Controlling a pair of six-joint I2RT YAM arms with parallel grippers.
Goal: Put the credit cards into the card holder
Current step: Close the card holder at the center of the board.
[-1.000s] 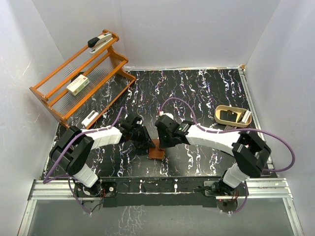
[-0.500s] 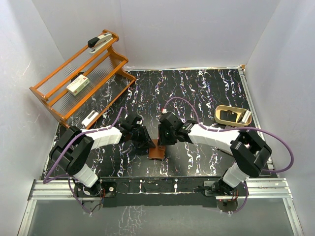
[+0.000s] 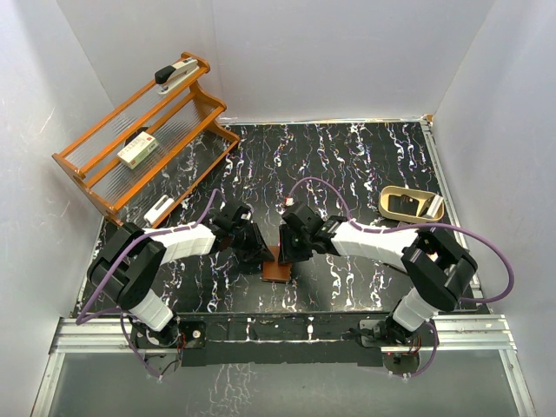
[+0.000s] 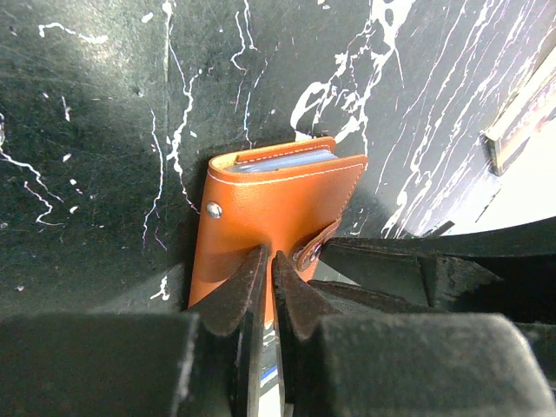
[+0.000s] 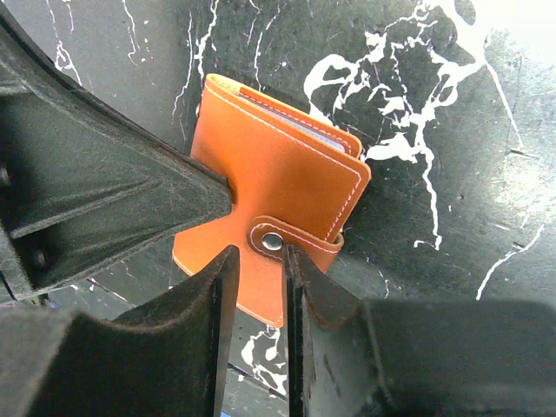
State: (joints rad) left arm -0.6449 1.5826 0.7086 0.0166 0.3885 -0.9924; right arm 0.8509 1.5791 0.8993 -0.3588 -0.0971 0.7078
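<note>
The card holder [image 5: 278, 174] is smooth orange-brown leather with a soft sheen, edged in white thread stitching. Its snap [image 5: 272, 241] is a small shiny metal stud. Tucked inside it, the credit cards [image 4: 287, 162] show thin pale plastic edges. Beneath it the table [image 5: 452, 217] is black, white-veined and faintly glossy (marble-patterned; actual material unclear). Over its near edge, the right gripper [image 5: 259, 254] has fingers [image 5: 200, 321] of matt, grainy black plastic.

The card holder [image 4: 278, 208] is lying folded on the black marbled table [image 4: 104, 130], with pale blue credit cards [image 4: 282, 162] peeking out at its far edge. The left claw [image 4: 268, 262] is holding its fingers almost together at the holder's near edge.
</note>
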